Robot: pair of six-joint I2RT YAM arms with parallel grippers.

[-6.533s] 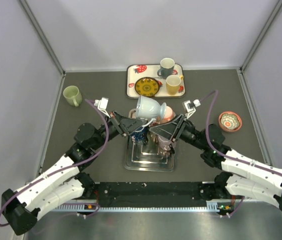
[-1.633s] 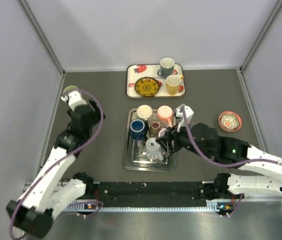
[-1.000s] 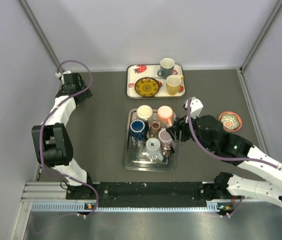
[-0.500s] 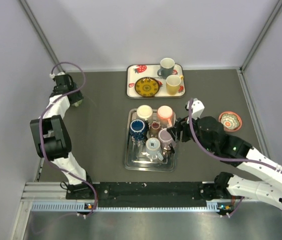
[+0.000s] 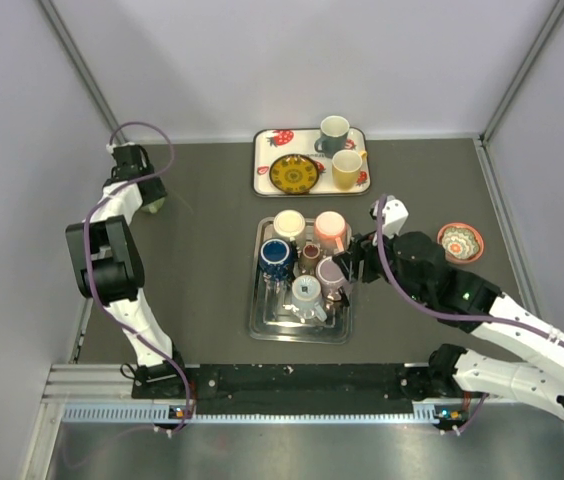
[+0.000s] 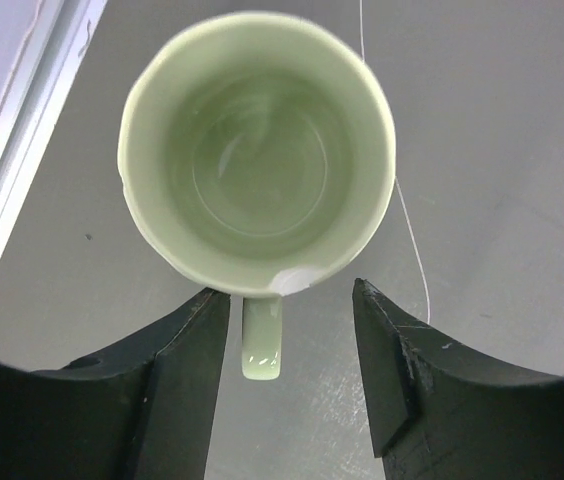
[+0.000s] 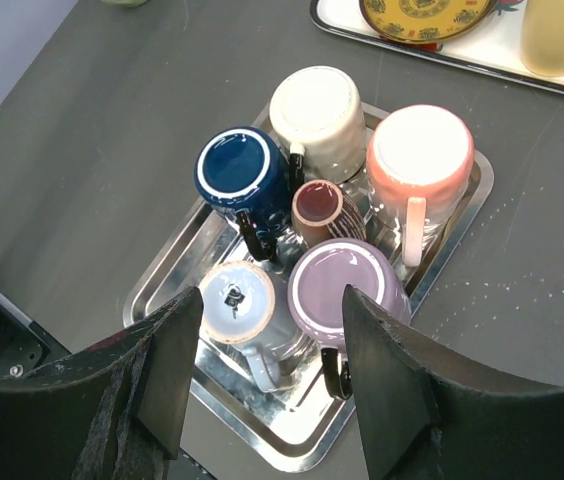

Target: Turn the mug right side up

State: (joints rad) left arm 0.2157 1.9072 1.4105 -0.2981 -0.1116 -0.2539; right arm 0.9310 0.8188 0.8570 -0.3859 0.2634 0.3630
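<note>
The mug (image 6: 257,170) is seen standing mouth up. The left gripper (image 6: 287,297) is held apart around its handle. The right gripper (image 7: 272,298) is spread over the tray (image 7: 184,262).

You have a steel tray (image 5: 297,328) at the middle of the dark grey surface (image 5: 212,260), packed with six mugs: cream (image 5: 289,224) and pink (image 5: 330,228) at the far end, both bottom up, then dark blue (image 5: 275,255), a small brown striped cup (image 5: 310,256), lilac (image 5: 330,273) and pale blue (image 5: 307,292). Behind it you see a strawberry-printed tray (image 5: 264,180) carrying a yellow patterned plate (image 5: 293,173), a grey mug (image 5: 333,133) and a yellow mug (image 5: 346,169). A patterned bowl (image 5: 460,242) sits alone to the right.
</note>
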